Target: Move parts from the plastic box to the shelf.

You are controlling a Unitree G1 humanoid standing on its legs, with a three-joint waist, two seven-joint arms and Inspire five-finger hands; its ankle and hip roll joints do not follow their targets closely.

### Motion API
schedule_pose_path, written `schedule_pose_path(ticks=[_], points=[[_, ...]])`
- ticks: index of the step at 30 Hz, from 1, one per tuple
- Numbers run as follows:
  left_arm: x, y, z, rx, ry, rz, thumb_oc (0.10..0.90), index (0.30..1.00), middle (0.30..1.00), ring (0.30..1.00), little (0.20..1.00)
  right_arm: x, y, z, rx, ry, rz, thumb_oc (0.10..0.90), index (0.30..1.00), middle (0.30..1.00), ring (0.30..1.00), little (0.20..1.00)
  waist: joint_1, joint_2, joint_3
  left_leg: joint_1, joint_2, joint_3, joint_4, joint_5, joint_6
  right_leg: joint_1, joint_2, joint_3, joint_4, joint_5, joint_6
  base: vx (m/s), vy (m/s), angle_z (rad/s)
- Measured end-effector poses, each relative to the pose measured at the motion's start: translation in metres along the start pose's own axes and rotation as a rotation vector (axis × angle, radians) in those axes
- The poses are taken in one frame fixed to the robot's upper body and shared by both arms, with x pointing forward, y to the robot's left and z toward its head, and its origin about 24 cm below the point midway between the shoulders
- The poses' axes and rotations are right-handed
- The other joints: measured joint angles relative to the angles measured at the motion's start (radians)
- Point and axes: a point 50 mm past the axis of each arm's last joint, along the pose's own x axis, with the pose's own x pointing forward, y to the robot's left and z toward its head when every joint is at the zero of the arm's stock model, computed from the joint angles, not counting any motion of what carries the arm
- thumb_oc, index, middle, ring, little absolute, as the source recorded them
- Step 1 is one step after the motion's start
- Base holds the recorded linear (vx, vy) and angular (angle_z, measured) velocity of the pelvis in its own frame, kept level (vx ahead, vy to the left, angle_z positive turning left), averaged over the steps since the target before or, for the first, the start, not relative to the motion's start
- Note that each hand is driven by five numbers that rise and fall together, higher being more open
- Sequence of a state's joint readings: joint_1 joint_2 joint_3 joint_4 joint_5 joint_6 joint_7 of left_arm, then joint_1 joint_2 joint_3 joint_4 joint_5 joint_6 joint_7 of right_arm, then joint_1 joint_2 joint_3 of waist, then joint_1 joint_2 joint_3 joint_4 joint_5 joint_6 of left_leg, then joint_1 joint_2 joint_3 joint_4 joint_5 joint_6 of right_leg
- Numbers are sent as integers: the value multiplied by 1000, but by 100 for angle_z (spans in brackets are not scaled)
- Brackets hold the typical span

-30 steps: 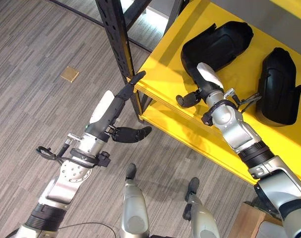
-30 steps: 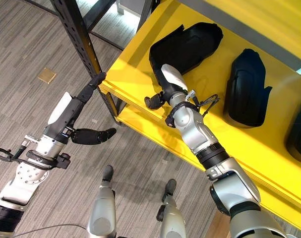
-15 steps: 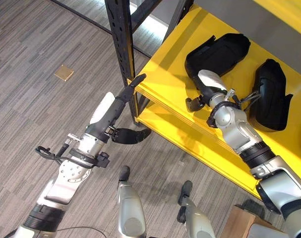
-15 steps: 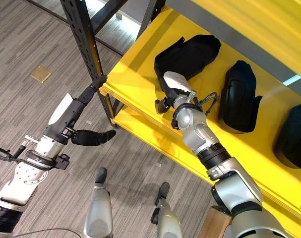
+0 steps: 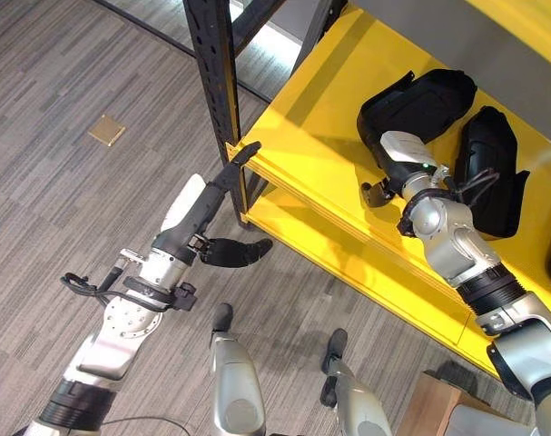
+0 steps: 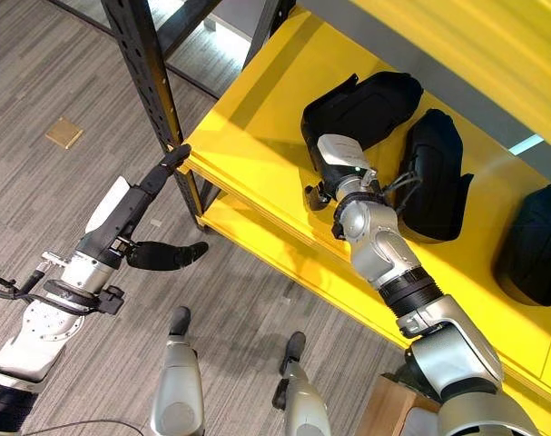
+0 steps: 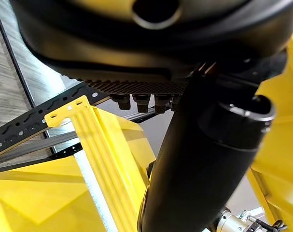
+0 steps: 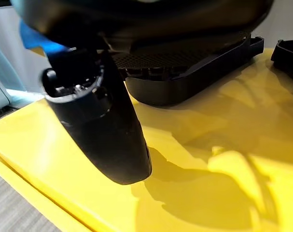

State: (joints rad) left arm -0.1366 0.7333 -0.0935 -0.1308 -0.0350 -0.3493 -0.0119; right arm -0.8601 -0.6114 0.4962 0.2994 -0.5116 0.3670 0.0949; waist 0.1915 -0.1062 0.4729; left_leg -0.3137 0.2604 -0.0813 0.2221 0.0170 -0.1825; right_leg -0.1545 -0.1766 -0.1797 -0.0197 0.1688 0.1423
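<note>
Three black moulded parts lie on the yellow shelf [image 5: 320, 118]: one part [image 5: 425, 95] at the back, a second part [image 5: 495, 173] close to its right, and a third part [image 6: 534, 245] at the far right. My right hand [image 5: 404, 153] rests at the near end of the first part, fingers straight towards it and thumb [image 8: 103, 125] hanging free over the shelf board. It holds nothing. My left hand [image 5: 182, 238] reaches up with straight fingers to the shelf's front left corner [image 5: 248, 150], its thumb spread below.
A black perforated upright [image 5: 211, 82] stands at the shelf's left corner. A lower yellow shelf [image 5: 298, 227] runs beneath. A small brass plate [image 5: 106, 131] lies in the carpet floor at the left. A wooden box [image 5: 438, 400] shows at the bottom right.
The whole view has shifted. My right hand stays at the near end of the first part, which now lies closer to the second part. My left hand keeps to the shelf corner.
</note>
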Motion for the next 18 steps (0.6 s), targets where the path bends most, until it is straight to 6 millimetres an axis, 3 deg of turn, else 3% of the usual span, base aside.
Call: schedule_pose_path(ticks=[6, 13, 18], points=[[-2, 7, -1, 12, 6, 26, 900, 1000, 1000, 1000, 1000, -13, -2, -1, -67, -61, 27, 900, 1000, 1000, 1000, 1000, -3, -2, 1, 3, 2, 5, 1, -5, -1, 0, 1, 4, -1, -1, 1, 1, 5, -1], [-3, 9, -2, 15, 13, 34, 900, 1000, 1000, 1000, 1000, -24, -4, 18, -129, -203, 87, 900, 1000, 1000, 1000, 1000, -24, -10, 5, 10, 9, 15, 0, -6, -8, -1, 7, 11, -1, 0, 3, 1, 7, -3], [-4, 9, -2, 14, 15, 34, 900, 1000, 1000, 1000, 1000, -25, 0, 21, -149, -222, 102, 900, 1000, 1000, 1000, 1000, -23, -10, 6, 17, 18, 23, -2, -8, -10, -1, 14, 19, -1, -1, 1, 2, 1, -6]])
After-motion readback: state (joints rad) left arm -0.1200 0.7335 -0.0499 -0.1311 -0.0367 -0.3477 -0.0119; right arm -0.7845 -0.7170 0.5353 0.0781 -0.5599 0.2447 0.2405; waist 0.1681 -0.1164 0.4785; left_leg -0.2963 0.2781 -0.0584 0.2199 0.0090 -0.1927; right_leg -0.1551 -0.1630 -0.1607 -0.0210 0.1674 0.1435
